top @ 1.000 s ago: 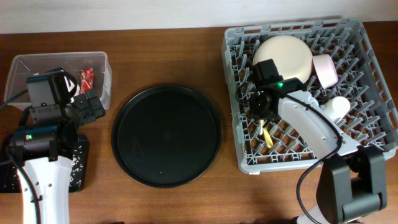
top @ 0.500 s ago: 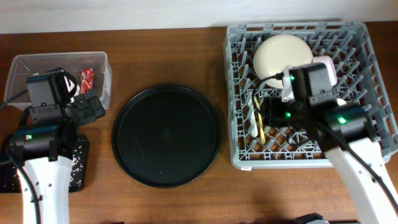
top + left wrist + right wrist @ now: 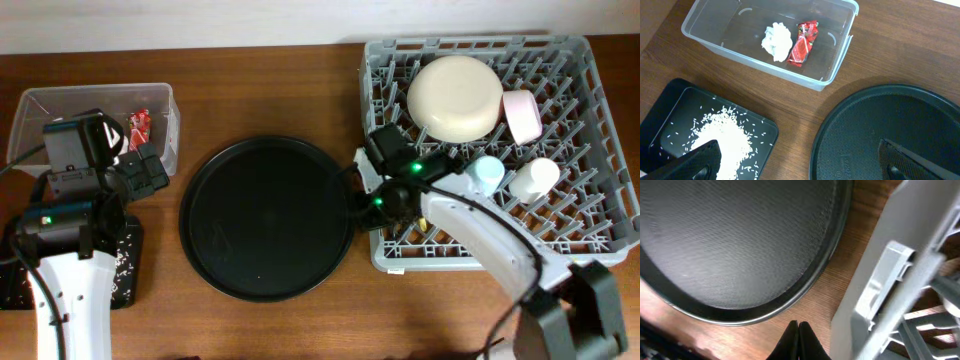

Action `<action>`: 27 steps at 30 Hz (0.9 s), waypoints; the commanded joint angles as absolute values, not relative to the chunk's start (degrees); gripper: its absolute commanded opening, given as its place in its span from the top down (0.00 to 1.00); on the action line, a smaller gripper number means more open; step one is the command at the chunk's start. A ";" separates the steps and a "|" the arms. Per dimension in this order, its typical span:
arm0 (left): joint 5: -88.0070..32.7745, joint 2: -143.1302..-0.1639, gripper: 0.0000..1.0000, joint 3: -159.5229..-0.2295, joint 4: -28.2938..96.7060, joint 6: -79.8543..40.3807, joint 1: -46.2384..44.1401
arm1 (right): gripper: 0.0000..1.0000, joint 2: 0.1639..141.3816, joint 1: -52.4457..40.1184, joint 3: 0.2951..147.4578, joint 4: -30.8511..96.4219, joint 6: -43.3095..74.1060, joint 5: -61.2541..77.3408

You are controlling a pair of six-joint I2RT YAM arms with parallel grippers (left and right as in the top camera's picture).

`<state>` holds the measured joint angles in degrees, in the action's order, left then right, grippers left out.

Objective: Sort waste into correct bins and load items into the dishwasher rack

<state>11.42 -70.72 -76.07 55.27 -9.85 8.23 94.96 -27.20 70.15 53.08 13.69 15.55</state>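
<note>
The grey dishwasher rack [image 3: 470,44] holds the cream plate [image 3: 455,97], the pink bowl [image 3: 522,113], the light blue cup [image 3: 487,172] and the white cup [image 3: 533,178]. My right arm lies over the rack's front left, hiding the fork and spoon. My right gripper [image 3: 798,326] is shut and empty above bare wood beside the rack's left wall [image 3: 900,280]. The clear tub [image 3: 840,50] contains the white tissue [image 3: 777,41] and the red wrapper [image 3: 803,36]. Rice grains [image 3: 722,132] lie in the black rectangular tray [image 3: 670,100]. My left gripper [image 3: 797,160] hangs open and empty near these bins.
A large round black tray [image 3: 267,216] sits mid-table between the bins and the rack, and its rim [image 3: 805,280] lies close to my right fingertips. The clear tub [image 3: 60,100] is at the far left, with the black tray [image 3: 130,270] in front of it.
My right arm swung left from above the rack and its gripper closed, uncovering the two cups. It now sits at the gap between round tray and rack. The left arm stayed still.
</note>
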 commanded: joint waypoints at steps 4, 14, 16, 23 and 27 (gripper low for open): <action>11.84 -70.43 0.01 -76.82 55.22 -9.67 8.32 | 0.96 96.36 -27.38 69.97 53.52 13.74 13.93; 11.84 -70.43 0.01 -76.82 55.22 -9.67 8.32 | 0.96 96.12 -25.04 70.63 55.70 13.72 13.43; 11.84 -70.43 0.01 -76.82 55.22 -9.67 8.32 | 0.96 95.92 -25.10 71.77 55.72 13.19 15.00; 11.84 -70.43 0.01 -76.82 55.22 -9.67 8.32 | 0.78 84.36 -25.10 92.92 68.73 10.92 20.99; 11.84 -70.43 0.01 -76.82 55.22 -9.67 8.32 | 0.02 74.08 -25.04 95.81 67.42 10.94 14.55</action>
